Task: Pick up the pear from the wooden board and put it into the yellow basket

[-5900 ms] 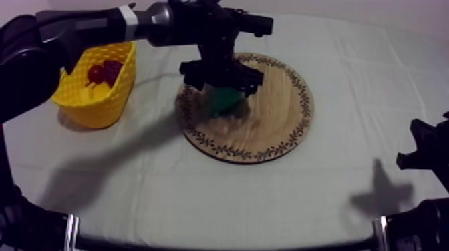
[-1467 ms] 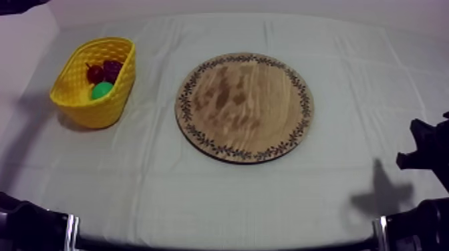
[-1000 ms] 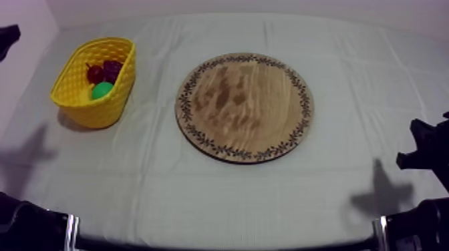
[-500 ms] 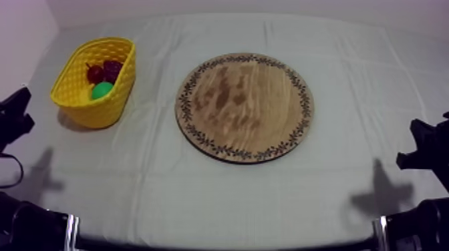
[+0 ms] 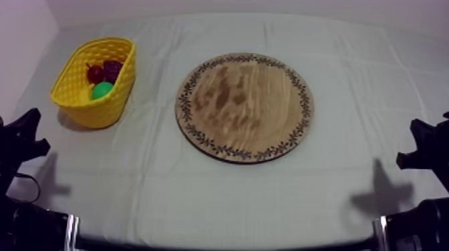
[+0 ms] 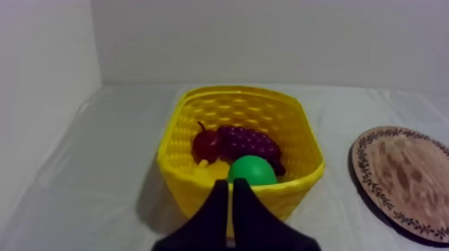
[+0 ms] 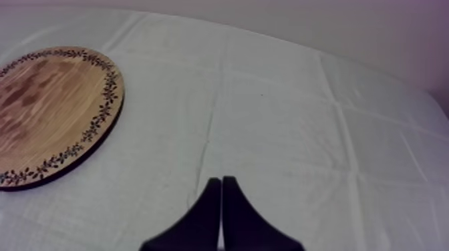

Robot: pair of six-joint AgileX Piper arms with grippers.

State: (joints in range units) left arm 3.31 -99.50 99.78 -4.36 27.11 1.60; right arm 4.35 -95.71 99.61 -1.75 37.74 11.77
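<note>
The green pear (image 5: 101,90) lies inside the yellow basket (image 5: 79,107) at the table's left, beside a bunch of dark grapes (image 5: 112,67) and a small red fruit (image 5: 95,73). From the left wrist the pear (image 6: 251,171) sits against the basket's near wall (image 6: 194,190), with the grapes (image 6: 248,141) and red fruit (image 6: 206,145) behind it. My left gripper (image 6: 231,193) is shut on nothing, its fingers forming a narrow wedge just short of the basket; it is raised at the left edge (image 5: 27,133). My right gripper (image 7: 220,190) is shut and holds nothing, low at the right edge (image 5: 417,148). The round wooden board (image 5: 244,105) is bare.
The board (image 7: 47,113) lies left of my right gripper, over open cloth. In the left wrist view the board's rim (image 6: 401,180) shows to the right of the basket. A pale wall stands behind the table.
My left arm has moved along the table's left edge, from above the basket to a raised spot. The pear went from the board into the basket earlier. The right arm has stayed still.
</note>
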